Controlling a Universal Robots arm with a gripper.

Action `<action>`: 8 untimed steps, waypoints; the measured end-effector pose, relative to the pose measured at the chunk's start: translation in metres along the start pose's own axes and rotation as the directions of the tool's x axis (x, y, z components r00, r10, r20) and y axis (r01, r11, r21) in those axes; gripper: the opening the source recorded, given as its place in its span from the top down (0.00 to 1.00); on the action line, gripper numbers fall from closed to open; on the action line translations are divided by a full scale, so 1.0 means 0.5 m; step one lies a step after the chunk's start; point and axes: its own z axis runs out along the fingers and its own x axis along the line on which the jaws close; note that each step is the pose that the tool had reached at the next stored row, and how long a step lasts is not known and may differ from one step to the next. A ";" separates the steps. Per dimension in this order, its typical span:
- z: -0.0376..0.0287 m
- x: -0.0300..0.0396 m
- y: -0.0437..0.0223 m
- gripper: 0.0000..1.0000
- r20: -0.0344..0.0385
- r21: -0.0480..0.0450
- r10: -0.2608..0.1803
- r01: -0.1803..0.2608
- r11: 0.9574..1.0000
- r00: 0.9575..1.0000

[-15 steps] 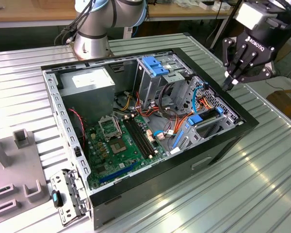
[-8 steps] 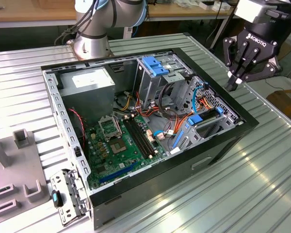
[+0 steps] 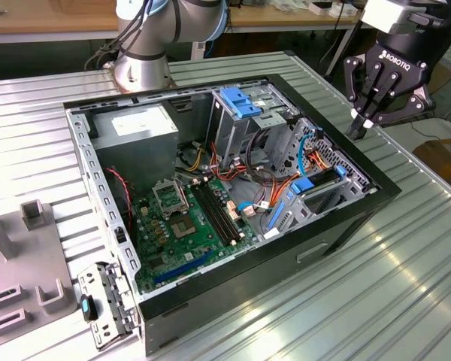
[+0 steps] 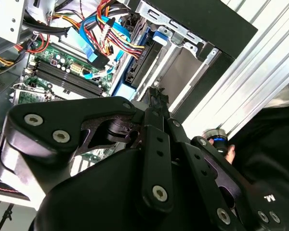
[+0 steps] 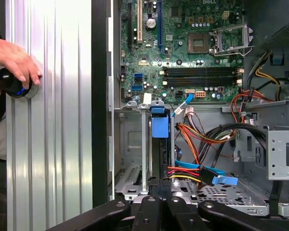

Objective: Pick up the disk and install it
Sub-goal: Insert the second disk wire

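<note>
The disk (image 5: 159, 161) stands on edge in the drive bay at the front of the open computer case (image 3: 270, 259), seen as a thin dark slab with a blue rail tab on its end. The same blue tab (image 3: 304, 184) shows in the exterior view, and the disk's blue rail (image 4: 143, 41) shows in the second wrist view. My gripper (image 3: 360, 129) hangs above the case's rim on the exterior view's right, apart from the disk. Its fingertips are pressed together and hold nothing, as both wrist views show (image 4: 156, 97) (image 5: 159, 186).
A grey power-supply box (image 3: 139, 124), a green motherboard (image 3: 188, 226) and a metal cage with a light-blue handle (image 3: 240, 101) fill the case. Orange and red cables (image 5: 197, 137) cross beside the bay. A person's hand (image 5: 14, 60) rests on a round knob (image 5: 17, 85) on the ribbed table.
</note>
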 end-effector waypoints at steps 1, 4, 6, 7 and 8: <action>0.000 0.000 0.000 0.89 0.000 0.000 0.000 0.000 1.000 1.000; 0.000 0.000 0.000 0.89 0.000 0.000 0.000 0.000 1.000 1.000; 0.000 0.000 0.000 0.89 0.000 0.000 0.000 0.000 1.000 1.000; 0.000 -0.001 0.002 0.89 0.000 0.000 0.000 0.000 1.000 1.000; -0.002 -0.003 0.001 0.89 0.000 0.000 0.000 0.000 1.000 1.000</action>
